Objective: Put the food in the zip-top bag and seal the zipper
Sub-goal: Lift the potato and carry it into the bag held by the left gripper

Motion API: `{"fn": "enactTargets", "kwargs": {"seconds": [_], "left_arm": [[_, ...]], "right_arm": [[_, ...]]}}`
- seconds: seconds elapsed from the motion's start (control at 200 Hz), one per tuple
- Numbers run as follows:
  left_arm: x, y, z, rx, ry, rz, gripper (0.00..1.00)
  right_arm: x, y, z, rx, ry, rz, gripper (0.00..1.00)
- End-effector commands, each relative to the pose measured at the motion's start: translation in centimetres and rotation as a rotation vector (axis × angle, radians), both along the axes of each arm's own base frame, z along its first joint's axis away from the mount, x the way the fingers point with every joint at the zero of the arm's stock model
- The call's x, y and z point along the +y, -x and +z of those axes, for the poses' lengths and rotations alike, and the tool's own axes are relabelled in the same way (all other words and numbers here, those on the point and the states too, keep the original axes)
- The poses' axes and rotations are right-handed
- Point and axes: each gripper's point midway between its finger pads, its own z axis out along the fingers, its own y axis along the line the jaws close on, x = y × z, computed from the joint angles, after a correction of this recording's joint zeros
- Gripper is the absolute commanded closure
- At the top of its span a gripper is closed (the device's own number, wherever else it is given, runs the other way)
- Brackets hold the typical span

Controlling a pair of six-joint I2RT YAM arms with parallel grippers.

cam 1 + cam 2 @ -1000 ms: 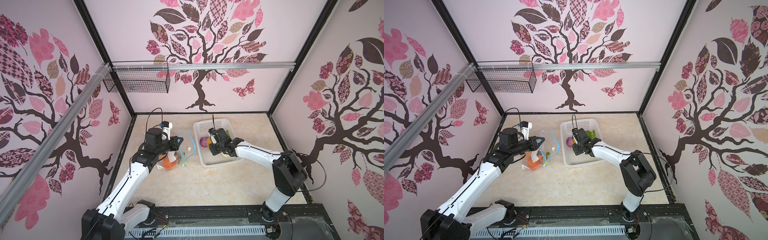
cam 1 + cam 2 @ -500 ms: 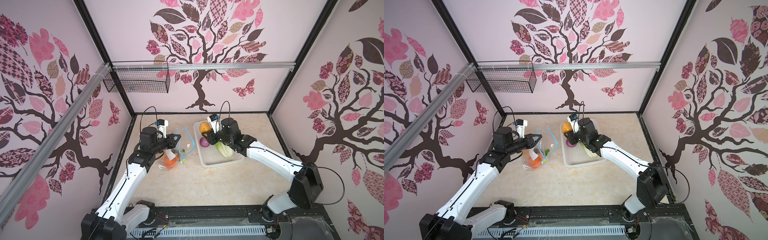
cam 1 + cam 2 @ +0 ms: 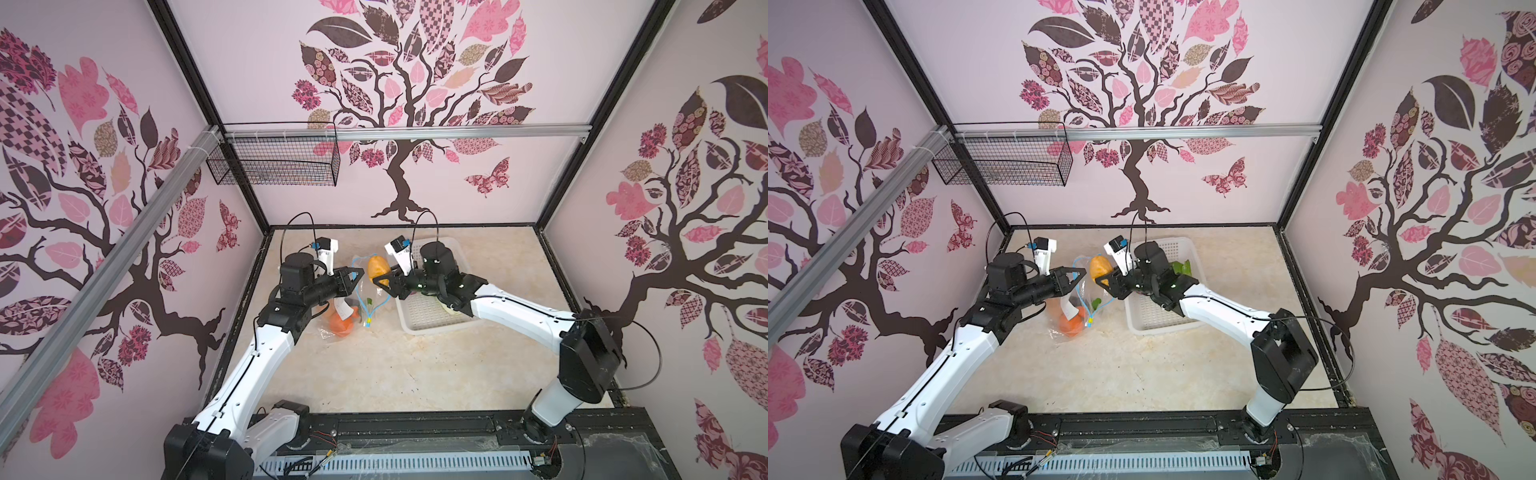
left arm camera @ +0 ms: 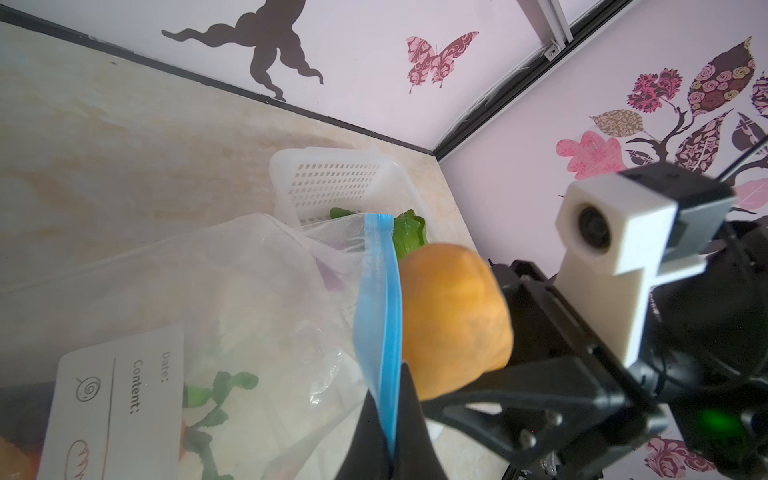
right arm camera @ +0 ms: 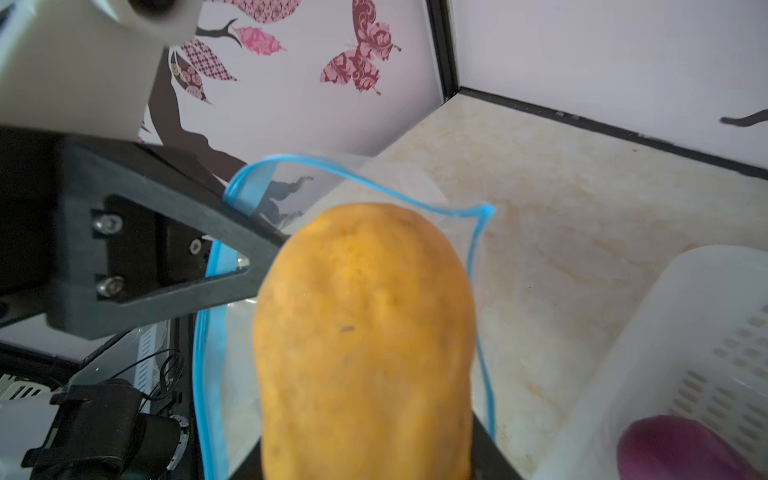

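1 second ago the right claw was down in the white basket (image 3: 424, 320). Half a second ago it was above the basket with a potato. Now the right claw (image 3: 381, 281) has swung across to the left, and its 2 fingers pinch the lower end of the potato (image 5: 365, 332), held upright.

The potato now sits right at the open mouth of the bag (image 4: 249, 291). In the right wrist view the blue strip (image 5: 478, 291) loops around behind it. Whether its tip has crossed the rim I cannot tell.

The left claw (image 4: 390, 449) is pressed together on the blue strip and has kept the mouth lifted and spread over that second. The bag's lower part rests on the table (image 3: 415, 365). An orange vegetable (image 3: 341, 327) and some green leaves (image 4: 208, 399) are already inside.

So the carry looks nearly done. What seems left is to push the potato past the rim and let go. A purple onion (image 5: 673, 449) and a cabbage (image 4: 409, 235) still lie in the basket, so more trips and the sealing remain.
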Motion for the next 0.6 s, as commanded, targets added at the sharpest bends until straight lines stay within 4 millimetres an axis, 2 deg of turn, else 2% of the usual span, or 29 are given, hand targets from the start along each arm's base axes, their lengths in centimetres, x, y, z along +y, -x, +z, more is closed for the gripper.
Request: {"fn": "enactTargets", "kwargs": {"seconds": [0.0,0.175,0.335,0.45,0.595], "left_arm": [[-0.2,-0.1,1.1,-0.033,0.018,-0.010,1.00],[-0.2,0.0,1.3,-0.036,0.020,-0.011,1.00],[-0.1,0.0,1.4,-0.041,0.018,-0.005,1.00],[0.1,-0.1,1.2,-0.036,0.011,0.011,1.00],[0.3,-0.3,0.9,-0.028,0.004,0.025,1.00]], "right_arm": [[2.0,0.1,-1.3,0.002,0.012,0.018,0.65],[3.8,-0.3,-4.3,0.024,0.086,0.013,0.65],[4.0,-2.5,-6.6,0.036,0.176,-0.072,0.65],[3.9,-3.0,-7.9,0.046,0.210,-0.097,0.57],[4.0,-2.5,-7.4,0.052,0.191,-0.083,0.44]]}}
